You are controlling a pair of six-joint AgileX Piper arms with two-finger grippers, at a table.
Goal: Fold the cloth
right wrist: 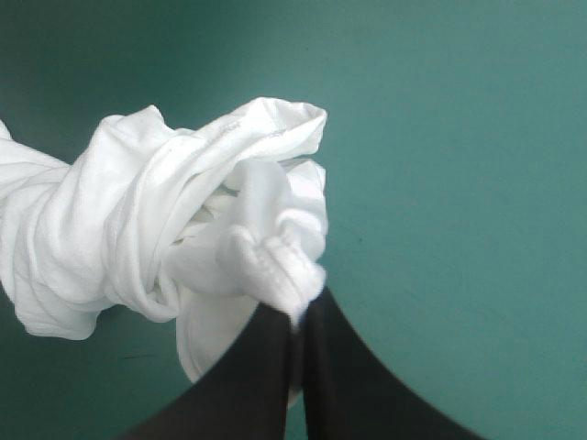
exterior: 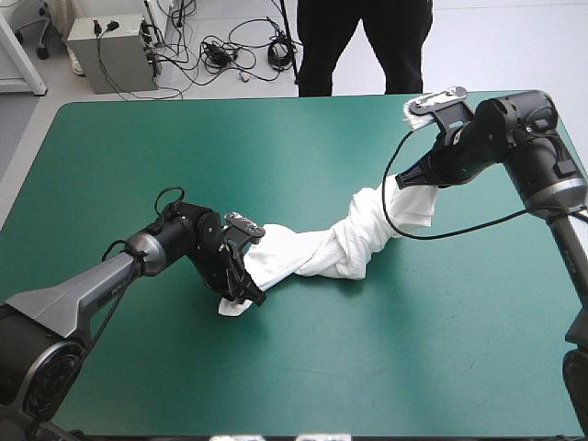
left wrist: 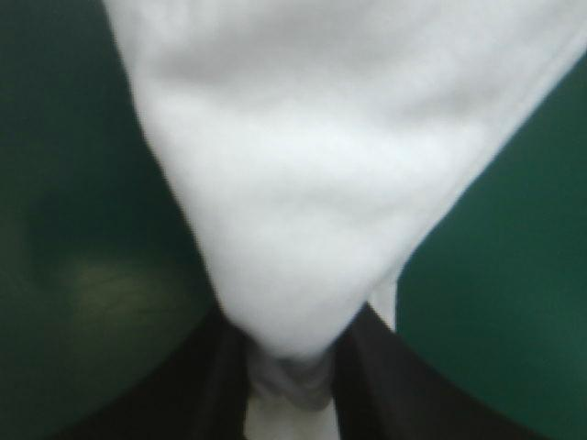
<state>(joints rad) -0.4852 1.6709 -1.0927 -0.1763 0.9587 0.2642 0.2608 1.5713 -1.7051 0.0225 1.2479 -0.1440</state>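
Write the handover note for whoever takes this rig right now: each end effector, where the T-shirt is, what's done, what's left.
Left end effector: closing on one end of the T-shirt, on the near-left side of the middle.
Right end effector: shut on the other end, toward the far right.
T-shirt: a twisted, bunched rope strung between the two over the middle of the table.
Done: one end is gripped, and no fold has been made.
Left: untwist it, spread it flat, then fold. This will probably need a regrasp, since the twist runs along the whole length.
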